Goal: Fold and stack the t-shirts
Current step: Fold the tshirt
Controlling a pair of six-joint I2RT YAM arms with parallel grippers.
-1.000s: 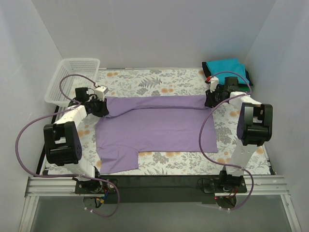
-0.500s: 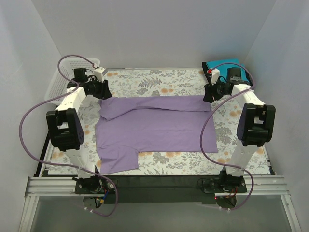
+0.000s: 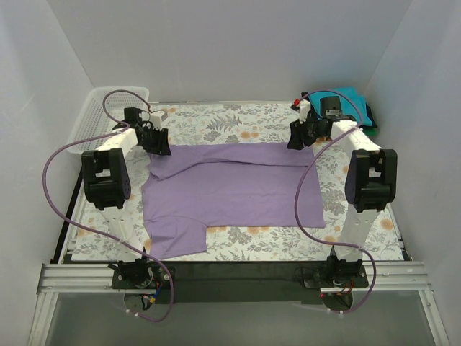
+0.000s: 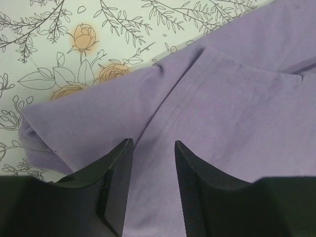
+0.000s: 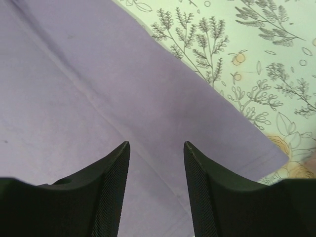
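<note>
The lavender-purple t-shirt (image 3: 234,187) lies flat on the floral table cloth (image 3: 238,119), its far edge folded over toward the near side. My left gripper (image 3: 160,146) hangs open just above the shirt's far left corner (image 4: 98,123), nothing between its fingers. My right gripper (image 3: 295,140) hangs open above the far right corner (image 5: 187,98), also empty. A stack of folded shirts, teal (image 3: 347,97) on top with dark green under it, sits at the far right corner behind the right arm.
A white plastic mesh basket (image 3: 90,119) stands at the far left, behind the left arm. White walls close in on three sides. The arm bases and a metal rail run along the near edge.
Both grippers have let go of the shirt's folded far edge and lifted away from it toward the back. The shirt's top edge lies where it was laid.
</note>
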